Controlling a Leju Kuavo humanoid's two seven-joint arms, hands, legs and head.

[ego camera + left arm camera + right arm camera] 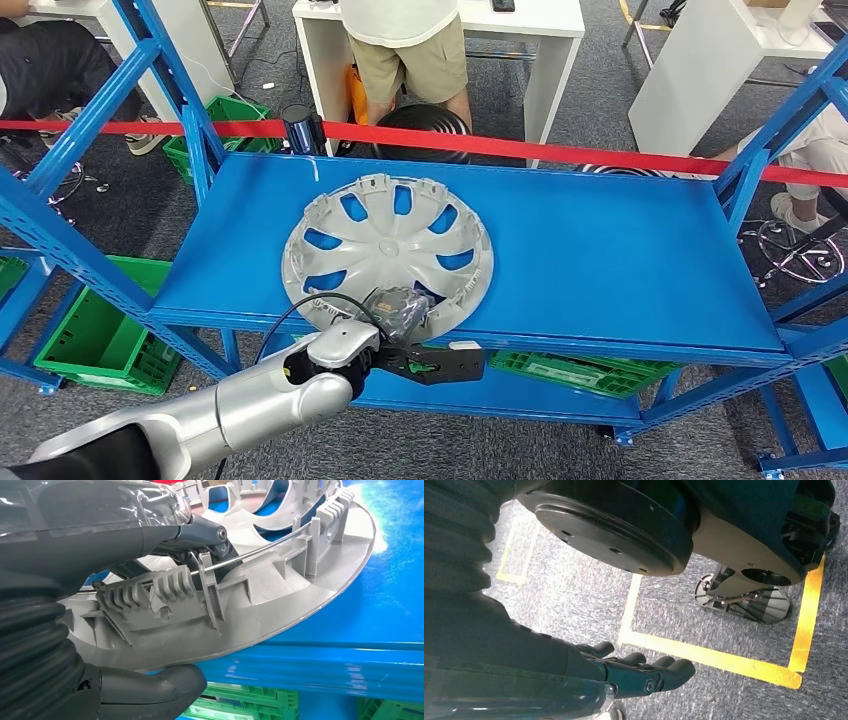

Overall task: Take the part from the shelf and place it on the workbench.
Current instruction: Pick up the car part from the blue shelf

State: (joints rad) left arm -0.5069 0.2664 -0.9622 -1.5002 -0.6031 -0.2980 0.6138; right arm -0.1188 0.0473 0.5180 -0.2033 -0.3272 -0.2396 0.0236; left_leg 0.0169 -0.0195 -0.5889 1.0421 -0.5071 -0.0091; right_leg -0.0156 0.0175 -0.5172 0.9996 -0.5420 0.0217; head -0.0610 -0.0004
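Observation:
A silver-grey wheel cover (385, 240) lies inner side up on the blue shelf board (610, 250), left of centre, with its near rim over the front edge. My left hand (402, 335) grips that near rim. In the left wrist view the dark fingers (205, 535) hook over the ribbed inner rim of the wheel cover (280, 595), and the thumb (160, 695) sits under its edge. My right hand (634, 672) hangs by my side above the carpet, fingers straight and holding nothing.
Blue uprights and braces (745, 180) frame the shelf on both sides. A red tape (520, 147) runs across behind it. Green crates (100, 340) stand on the floor at left and on the lower board. A person (410, 50) stands by a white table (540, 30) beyond.

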